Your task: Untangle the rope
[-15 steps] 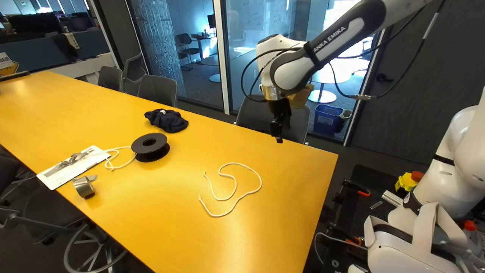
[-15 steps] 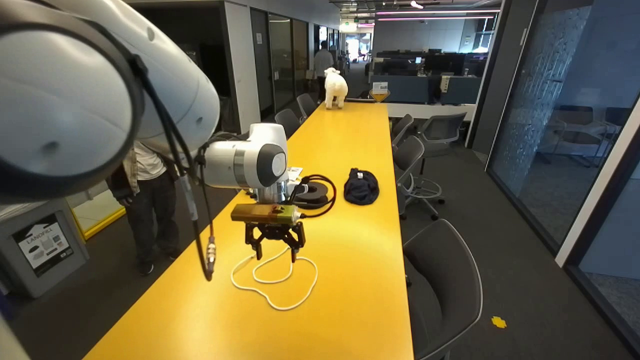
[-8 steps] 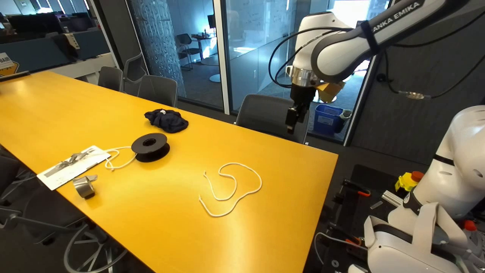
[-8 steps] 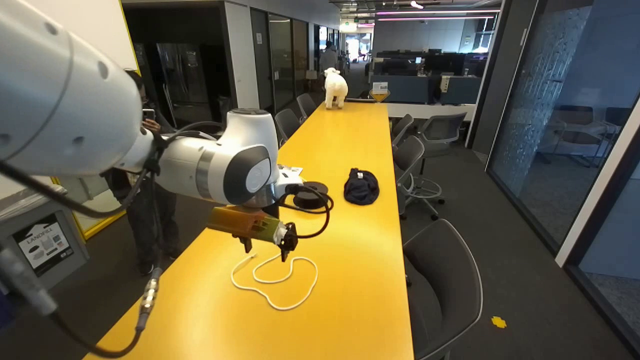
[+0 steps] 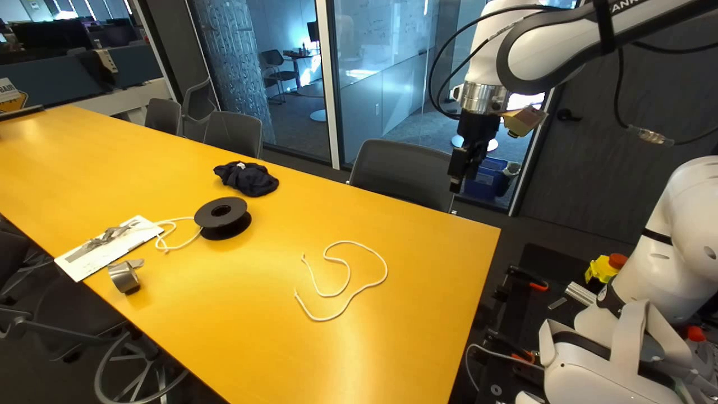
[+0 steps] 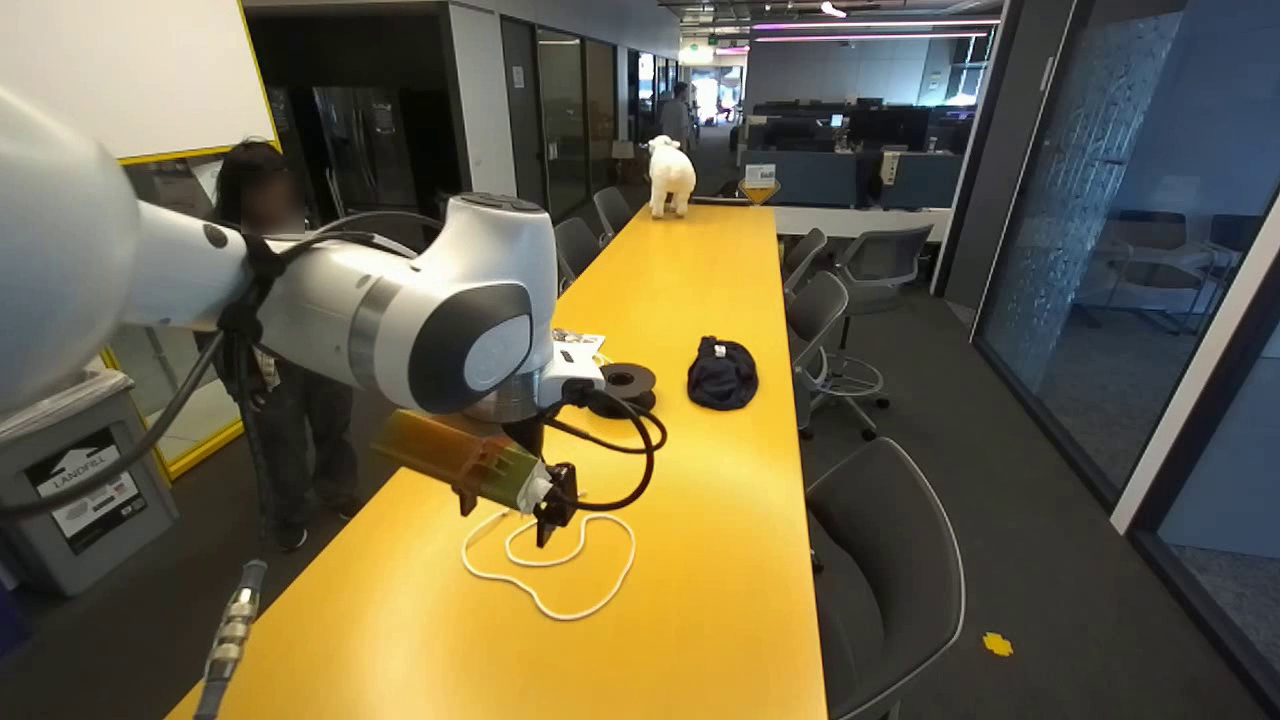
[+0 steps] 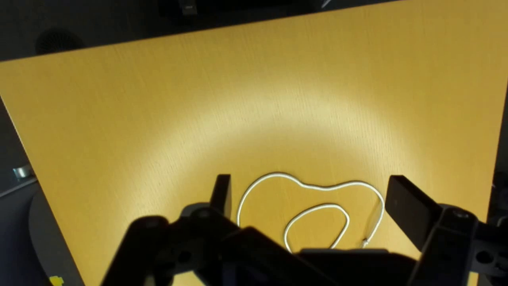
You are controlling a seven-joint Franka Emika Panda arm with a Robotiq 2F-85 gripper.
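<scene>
Closest in the wrist view, the gripper (image 7: 309,194) aims down at the table (image 7: 274,99), its jaws spread wide apart. Beneath them on the tabletop lies the rope (image 7: 325,188), a thin white cord curling too much to follow one straight axis; a knotted end points toward the bottom of that view, and some of the cord is hidden behind the gripper. In an exterior view the arm (image 6: 320,315) comes in from the left, close to the camera, its wrist end bent downward so the gripper hangs above the table, an amber-and-green block (image 6: 455,458) slanting off beside it. Cut by the frame, the letters "ANK" (image 5: 624,7) show on the arm in an exterior view. There the rope's two ends lie apart and point along the table's length toward the black spool's (image 5: 221,221) side, its rounded bend facing the robot base (image 5: 656,269). Farther along, that spool lies flat, with another white cord (image 5: 182,246) looping between it and a white card (image 5: 124,245); a grey tape roll (image 5: 124,276) stands just beside the card, and a crumpled dark-blue cloth (image 5: 247,178) lies near the spool. Beyond, on the floor, a grey bin (image 6: 125,562) bears a label (image 6: 85,470) reading "LANDFILL". At the table's far end stands a white sheep figure (image 6: 672,180) near a small sign (image 6: 760,175), its print too small to read.
</scene>
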